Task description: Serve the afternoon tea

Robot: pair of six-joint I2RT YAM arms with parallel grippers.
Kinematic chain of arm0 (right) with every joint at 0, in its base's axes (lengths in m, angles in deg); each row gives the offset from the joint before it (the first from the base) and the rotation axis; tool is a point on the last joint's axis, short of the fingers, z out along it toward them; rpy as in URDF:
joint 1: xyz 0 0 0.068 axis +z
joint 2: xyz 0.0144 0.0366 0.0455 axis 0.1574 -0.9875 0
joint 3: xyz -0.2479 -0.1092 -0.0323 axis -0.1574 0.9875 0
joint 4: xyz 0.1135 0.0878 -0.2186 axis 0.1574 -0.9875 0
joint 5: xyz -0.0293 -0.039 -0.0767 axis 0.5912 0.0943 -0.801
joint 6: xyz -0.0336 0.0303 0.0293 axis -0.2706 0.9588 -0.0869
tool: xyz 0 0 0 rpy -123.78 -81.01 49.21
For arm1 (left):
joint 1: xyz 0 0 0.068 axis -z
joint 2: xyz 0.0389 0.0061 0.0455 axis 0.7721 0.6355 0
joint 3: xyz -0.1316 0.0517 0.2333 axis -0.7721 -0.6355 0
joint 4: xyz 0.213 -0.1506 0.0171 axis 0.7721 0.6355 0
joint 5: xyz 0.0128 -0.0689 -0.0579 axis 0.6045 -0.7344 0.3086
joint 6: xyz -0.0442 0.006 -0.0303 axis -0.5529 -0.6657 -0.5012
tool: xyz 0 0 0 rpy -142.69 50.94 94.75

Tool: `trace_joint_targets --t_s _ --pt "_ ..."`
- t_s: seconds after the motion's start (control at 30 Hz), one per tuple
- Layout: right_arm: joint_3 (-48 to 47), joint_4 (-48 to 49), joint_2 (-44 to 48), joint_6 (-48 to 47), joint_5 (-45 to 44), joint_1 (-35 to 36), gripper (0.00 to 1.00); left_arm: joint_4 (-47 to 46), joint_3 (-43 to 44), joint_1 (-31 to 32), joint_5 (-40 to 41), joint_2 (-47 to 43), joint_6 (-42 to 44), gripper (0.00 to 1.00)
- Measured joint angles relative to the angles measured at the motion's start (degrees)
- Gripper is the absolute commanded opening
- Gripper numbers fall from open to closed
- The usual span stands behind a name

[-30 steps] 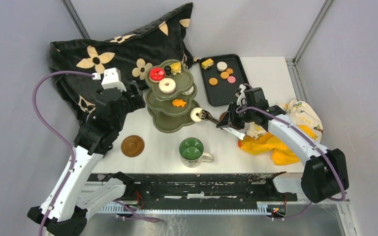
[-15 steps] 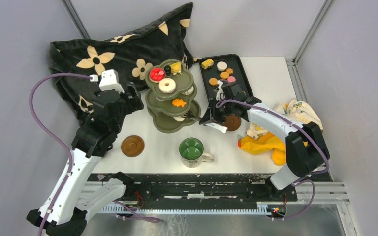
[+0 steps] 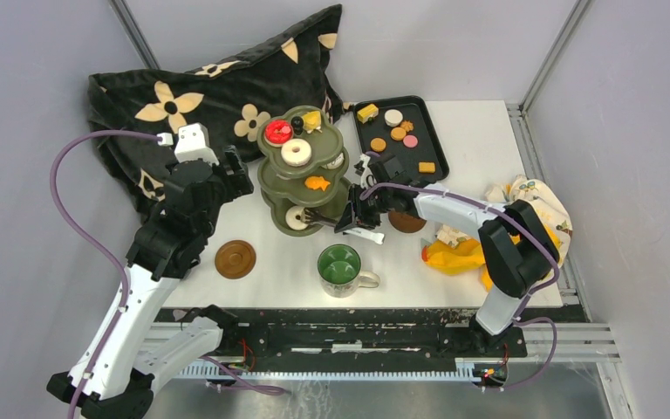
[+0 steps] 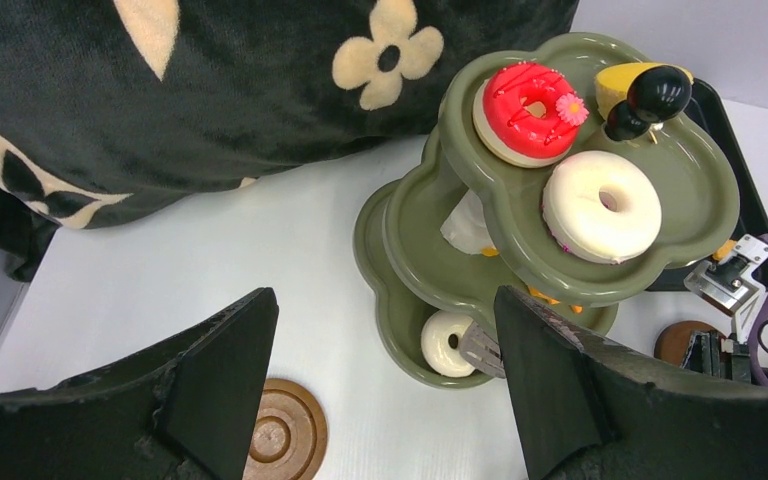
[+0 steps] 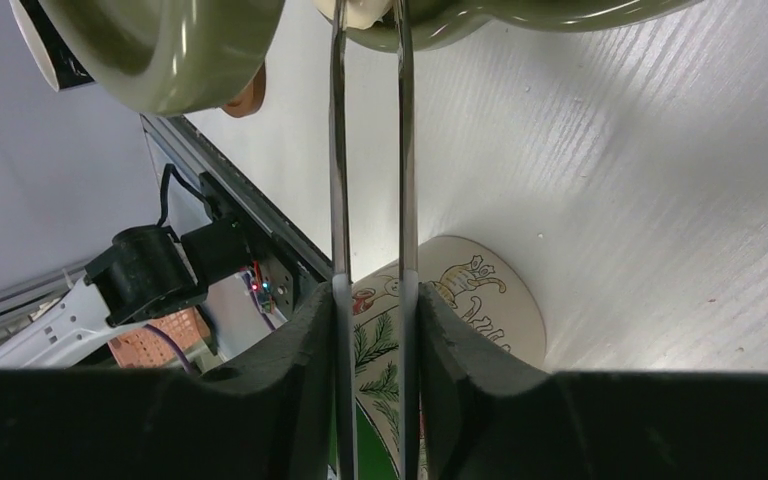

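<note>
Plainly, the danger sits at the bottom tier of the stand [image 3: 279, 225]. The right gripper [image 3: 352, 216] is clamped tight on the tongs [image 3: 321, 215], and their tips reach in under the middle tier to a white donut [image 3: 295, 218] lying on the lowest tier. The wrist view shows the two blades nearly parallel and close together, but I cannot tell whether they pinch the donut or have let it go. If they pinch, pulling back would likely drag the donut over the scalloped rim onto the table. If the arm lifts before it clears the overhang, the blades could catch the middle tier and rock the whole stand, spilling the red donut [image 3: 277, 132] and the other pastries above. The mug [image 3: 340, 266] stands just beside and below that gripper, so a low swing back could knock it. The left gripper [image 3: 231, 170] hangs wide apart, holding nothing, near the stand's left side; any drift inward could bump it. More pastries [image 3: 397, 133] wait on the black tray [image 3: 393, 170], well apart from the near saucer [image 3: 235, 259]
</note>
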Motion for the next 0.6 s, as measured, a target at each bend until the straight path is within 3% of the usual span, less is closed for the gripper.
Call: trace_joint_targets --t_s 0.6 --pt "-0.7 -5.5 5.3 -2.1 -6.8 -0.2 0.47 0.1 0.0 0.0 0.1 -0.6 0.0 0.86"
